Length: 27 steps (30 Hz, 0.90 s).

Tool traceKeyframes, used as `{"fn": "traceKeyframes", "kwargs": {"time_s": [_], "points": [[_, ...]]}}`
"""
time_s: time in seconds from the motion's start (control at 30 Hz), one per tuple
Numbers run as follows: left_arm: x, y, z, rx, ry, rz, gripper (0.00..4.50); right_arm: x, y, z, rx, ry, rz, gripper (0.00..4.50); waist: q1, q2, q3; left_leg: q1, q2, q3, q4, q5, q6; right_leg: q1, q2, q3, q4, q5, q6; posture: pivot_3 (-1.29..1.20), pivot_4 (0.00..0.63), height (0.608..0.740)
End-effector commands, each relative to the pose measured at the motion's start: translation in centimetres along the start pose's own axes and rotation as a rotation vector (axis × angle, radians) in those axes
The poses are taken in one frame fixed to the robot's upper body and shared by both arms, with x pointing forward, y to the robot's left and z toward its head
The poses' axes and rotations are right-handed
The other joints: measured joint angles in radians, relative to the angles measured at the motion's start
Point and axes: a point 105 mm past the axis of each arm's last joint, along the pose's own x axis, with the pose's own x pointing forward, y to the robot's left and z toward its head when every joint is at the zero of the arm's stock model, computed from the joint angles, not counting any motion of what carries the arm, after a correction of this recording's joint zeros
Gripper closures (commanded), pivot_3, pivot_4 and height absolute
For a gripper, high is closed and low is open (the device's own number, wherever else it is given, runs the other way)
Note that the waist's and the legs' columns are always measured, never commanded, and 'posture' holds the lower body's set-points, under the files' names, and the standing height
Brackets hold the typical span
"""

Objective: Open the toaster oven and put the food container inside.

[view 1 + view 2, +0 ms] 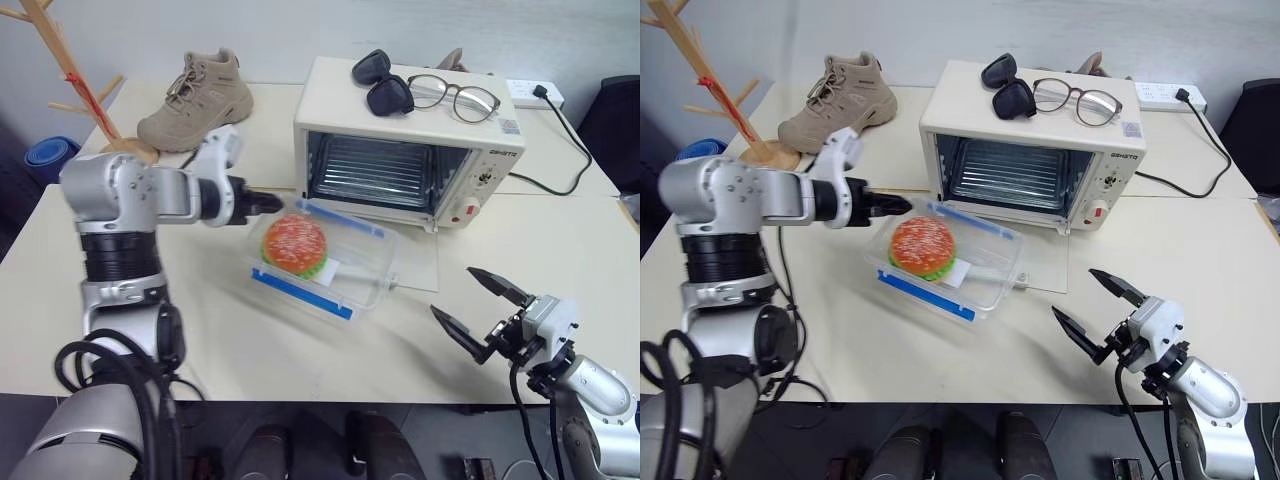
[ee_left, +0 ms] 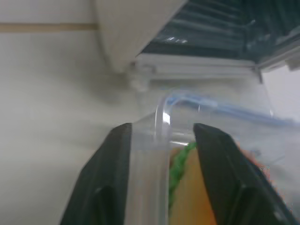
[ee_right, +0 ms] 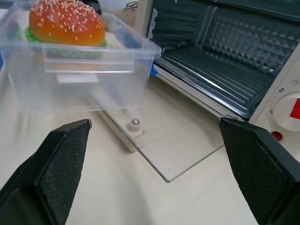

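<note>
My left gripper [image 1: 272, 204] pinches the wall of the food container [image 1: 322, 258] above the open door of the toaster oven [image 1: 410, 140], my right gripper [image 1: 483, 310] gapes empty, and a one-corner hold might tip it.

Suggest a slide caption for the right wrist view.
Open right end effector faces the food container held above the open toaster oven door.

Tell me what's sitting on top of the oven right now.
On the oven lie dark sunglasses and clear-lens glasses, side by side. A tan thing pokes up behind them; what it is can't be told.
</note>
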Motion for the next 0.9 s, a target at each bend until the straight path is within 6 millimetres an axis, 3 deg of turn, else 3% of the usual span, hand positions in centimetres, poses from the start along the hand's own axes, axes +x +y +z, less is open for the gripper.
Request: {"fn": "traceKeyframes", "kwargs": {"time_s": [0.03,0.27,0.47,0.57,0.67,0.9], "points": [[-0.1,0.2,1.7,0.013,-0.066,0.058,1.55,0.0,0.3,1.3,-0.015,-0.053,-0.042,0.0,-0.004,0.0,0.0,0.0,0.0,0.0,0.0,0.0,0.0,0.0,0.0,0.0,0.0,0.0,0.0,0.0,0.15,0.74],[-0.3,0.6,2.7,0.049,-0.091,0.082,1.55,-0.2,0.9,1.0,0.008,-0.063,-0.085,0.0,-0.004,0.0,0.0,0.0,0.0,0.0,0.0,0.0,-0.001,0.0,0.0,0.0,0.0,0.0,0.0,0.0,0.15,0.74],[-1.4,1.3,3.9,0.061,-0.153,0.043,1.55,-0.4,0.0,0.8,0.005,-0.088,-0.112,0.0,-0.004,0.0,0.0,0.0,0.0,0.0,0.0,0.0,-0.001,0.0,0.0,0.0,0.0,0.0,0.0,0.0,0.15,0.74],[-1.6,2.1,3.8,0.045,-0.172,0.045,0.97,0.1,-0.1,0.8,0.011,-0.092,-0.067,0.0,-0.004,0.0,0.0,0.001,0.0,0.0,0.001,0.0,-0.001,0.0,0.0,0.0,0.0,0.0,0.0,0.0,0.15,0.74],[-2.1,2.6,3.8,0.086,-0.197,0.026,0.02,0.6,0.4,1.0,0.018,-0.09,0.004,0.0,-0.005,0.0,0.0,0.0,0.0,0.0,0.001,0.0,0.0,0.0,0.0,0.0,0.0,0.0,0.0,0.0,0.15,0.74],[-6.1,5.0,3.1,0.146,-0.187,0.038,0.02,0.5,-0.1,1.6,-0.009,-0.086,0.009,0.0,-0.008,0.001,0.0,0.0,0.001,0.0,0.0,0.0,-0.001,0.0,0.0,0.0,0.001,0.0,-0.001,0.0,0.15,0.74]]}}
